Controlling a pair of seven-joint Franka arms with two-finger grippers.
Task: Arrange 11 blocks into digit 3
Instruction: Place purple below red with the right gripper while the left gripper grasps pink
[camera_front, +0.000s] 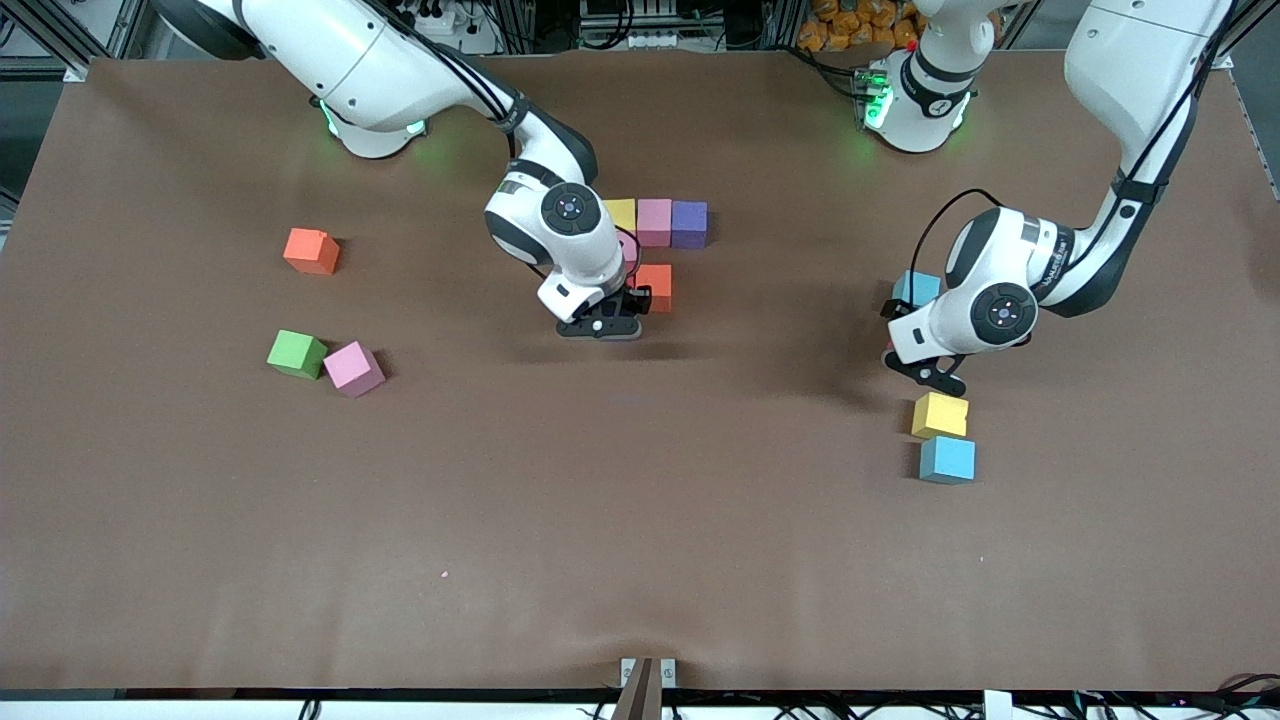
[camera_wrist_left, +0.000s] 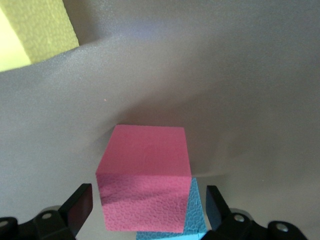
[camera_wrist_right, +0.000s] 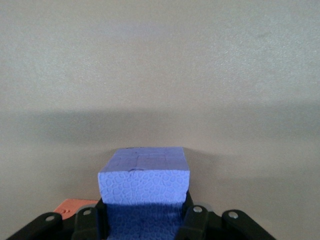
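— Since only one bar of the digit 3 is down, where does the build stand?

— About halfway, by the look of it. A yellow block (camera_front: 621, 213), a pink block (camera_front: 654, 221) and a purple block (camera_front: 689, 223) sit touching in a row, and a red-orange block (camera_front: 656, 286) lies just nearer the front camera than that row. At most five blocks are still missing from the figure.

— And the right hand (camera_front: 600, 326)?

— It hangs low beside the red-orange block, clenched on a second purple block (camera_wrist_right: 144, 181); the right wrist view shows the cube squeezed between both fingers, with a red-orange corner beside it. The step in hand looks like placing that cube to carry the figure on past the middle bar.

— What does that call for?

— Lowering it flush against the middle bar, square to the row, then releasing without nudging the neighbours.

— The left hand (camera_front: 925, 368)?

— Released, fingers spread wide over a loose pink block (camera_wrist_left: 145, 176) that leans on a light blue block (camera_wrist_left: 196, 216). These sit toward the left arm's end of the worktop (camera_front: 640, 520), well apart from the row. It needs to descend and close squarely.

— Other loose pieces?

— A yellow cube (camera_front: 940, 415) touching a blue cube (camera_front: 947, 459) near the left hand; an orange block (camera_front: 311, 251), a stray pink block (camera_front: 354, 368) and a green cube (camera_front: 296, 354) toward the right arm's end.
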